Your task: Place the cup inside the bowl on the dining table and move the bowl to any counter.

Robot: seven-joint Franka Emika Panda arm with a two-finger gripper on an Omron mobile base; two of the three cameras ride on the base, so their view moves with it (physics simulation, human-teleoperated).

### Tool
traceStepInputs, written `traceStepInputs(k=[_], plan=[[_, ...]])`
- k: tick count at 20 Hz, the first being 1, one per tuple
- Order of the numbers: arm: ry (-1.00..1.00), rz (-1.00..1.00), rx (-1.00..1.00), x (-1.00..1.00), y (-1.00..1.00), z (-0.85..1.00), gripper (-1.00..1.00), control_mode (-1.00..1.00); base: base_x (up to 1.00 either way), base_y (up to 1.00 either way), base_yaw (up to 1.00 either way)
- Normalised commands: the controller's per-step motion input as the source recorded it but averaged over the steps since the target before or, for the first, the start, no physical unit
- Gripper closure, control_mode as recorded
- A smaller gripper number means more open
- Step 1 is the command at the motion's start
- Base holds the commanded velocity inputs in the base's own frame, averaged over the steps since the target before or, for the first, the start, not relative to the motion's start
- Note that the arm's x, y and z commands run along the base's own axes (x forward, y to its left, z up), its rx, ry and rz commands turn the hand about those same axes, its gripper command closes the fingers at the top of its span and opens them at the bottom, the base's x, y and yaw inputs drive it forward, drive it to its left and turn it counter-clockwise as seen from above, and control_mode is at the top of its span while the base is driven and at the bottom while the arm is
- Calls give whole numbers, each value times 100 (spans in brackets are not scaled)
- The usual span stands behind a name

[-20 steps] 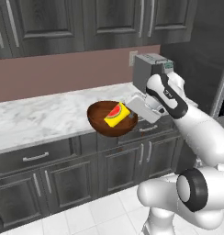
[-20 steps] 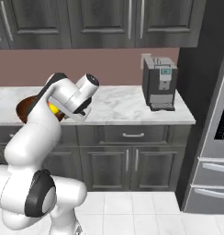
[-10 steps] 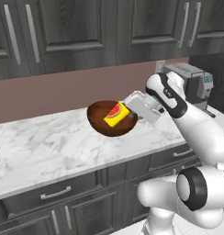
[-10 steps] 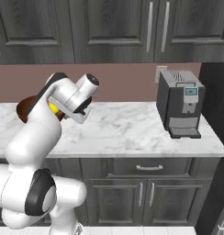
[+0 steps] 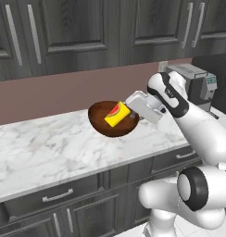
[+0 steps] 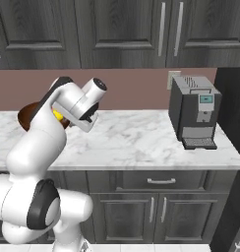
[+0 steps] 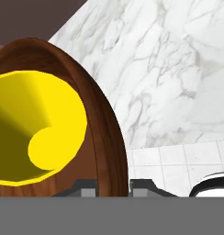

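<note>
While the bowl hangs tilted above the counter, this is how things lie:

Bowl: the bowl (image 5: 112, 121) is off the surface, above the counter's front half, tipped so its opening faces the left base view; in the right base view only a brown edge (image 6: 27, 114) shows behind the arm; in the hand view its rim (image 7: 104, 124) runs up from between the finger tips.
Gripper: the gripper (image 5: 129, 107) meets the bowl at its right rim; the hand view shows the two tips (image 7: 113, 187) close together with the bowl's wall between them, so it is clamped on the rim.
Cup: the cup (image 5: 117, 115) lies on its side inside the bowl, against the wall nearest the gripper, red mark up; the hand view looks into its open yellow mouth (image 7: 38, 133), just left of the gripped rim.
Writing: no brand or lettering can be read; the cup's red mark is a picture of a watermelon slice, and the coffee machine's small blue panel is too small to make out.
Counter: the counter (image 6: 136, 140) is white marble with grey veins, over dark grey drawers and doors with bar handles.
Coffee machine: the coffee machine (image 6: 195, 111) stands on the counter well to the right of the bowl, against the wall.
Room: a mauve backsplash (image 5: 45, 97) runs behind the bowl, with dark upper cabinets (image 6: 122, 32) above it; pale floor tiles (image 7: 178, 160) lie below the counter edge.
</note>
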Motion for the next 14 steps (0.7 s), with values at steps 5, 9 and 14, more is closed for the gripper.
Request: traceStepInputs(k=[5,9,14], plan=[[0,0,0,0,0,0,100,100,0,0,0],[0,0,0,0,0,0,100,100,0,0,0],[0,0,0,0,3,-10,100,-100,0,0,0]])
